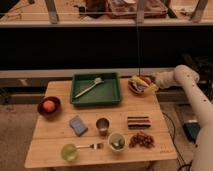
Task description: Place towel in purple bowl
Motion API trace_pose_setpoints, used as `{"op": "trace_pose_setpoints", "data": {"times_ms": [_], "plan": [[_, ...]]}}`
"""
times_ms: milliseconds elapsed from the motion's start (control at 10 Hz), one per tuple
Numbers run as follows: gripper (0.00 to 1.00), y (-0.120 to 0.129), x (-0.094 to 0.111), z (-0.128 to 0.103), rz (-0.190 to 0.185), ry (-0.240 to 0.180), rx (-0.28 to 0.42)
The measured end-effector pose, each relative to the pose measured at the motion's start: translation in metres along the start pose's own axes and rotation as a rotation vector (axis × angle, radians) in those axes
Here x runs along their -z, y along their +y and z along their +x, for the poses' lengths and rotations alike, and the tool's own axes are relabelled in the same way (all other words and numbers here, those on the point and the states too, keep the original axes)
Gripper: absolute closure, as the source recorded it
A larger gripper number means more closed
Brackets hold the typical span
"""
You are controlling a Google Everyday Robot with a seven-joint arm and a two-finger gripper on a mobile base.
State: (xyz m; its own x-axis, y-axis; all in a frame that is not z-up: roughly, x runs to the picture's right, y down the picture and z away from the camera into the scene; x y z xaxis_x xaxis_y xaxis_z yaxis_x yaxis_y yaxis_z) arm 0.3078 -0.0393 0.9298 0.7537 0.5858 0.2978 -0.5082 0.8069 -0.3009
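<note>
The purple bowl (132, 86), with a dark maroon-purple rim, sits at the table's back right corner, just right of the green tray. A whitish, pale blue towel (141, 88) lies bunched in it, beside something yellow-orange. My gripper (151, 86) comes in from the right on the white arm and hovers at the bowl's right rim, beside the towel. It stands open, and I see nothing held in it.
The green tray (113, 94) holds a utensil (90, 86). A dark bowl (42, 110) with an orange round thing stands at the left edge. In front are a blue-grey pad (78, 125), metal cup (103, 126), green cup (68, 151), fork (95, 146), small bowl (117, 142) and snacks (138, 121).
</note>
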Motion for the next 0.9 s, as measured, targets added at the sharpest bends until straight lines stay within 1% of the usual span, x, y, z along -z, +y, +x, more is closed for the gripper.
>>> {"op": "trace_pose_setpoints", "data": {"times_ms": [700, 800, 900], "plan": [[0.25, 0.0000, 0.0000, 0.0000, 0.000, 0.000, 0.000], [0.25, -0.0003, 0.0007, -0.0003, -0.003, 0.000, 0.001], [0.25, 0.0016, 0.0012, -0.0009, -0.017, -0.003, 0.013]]}}
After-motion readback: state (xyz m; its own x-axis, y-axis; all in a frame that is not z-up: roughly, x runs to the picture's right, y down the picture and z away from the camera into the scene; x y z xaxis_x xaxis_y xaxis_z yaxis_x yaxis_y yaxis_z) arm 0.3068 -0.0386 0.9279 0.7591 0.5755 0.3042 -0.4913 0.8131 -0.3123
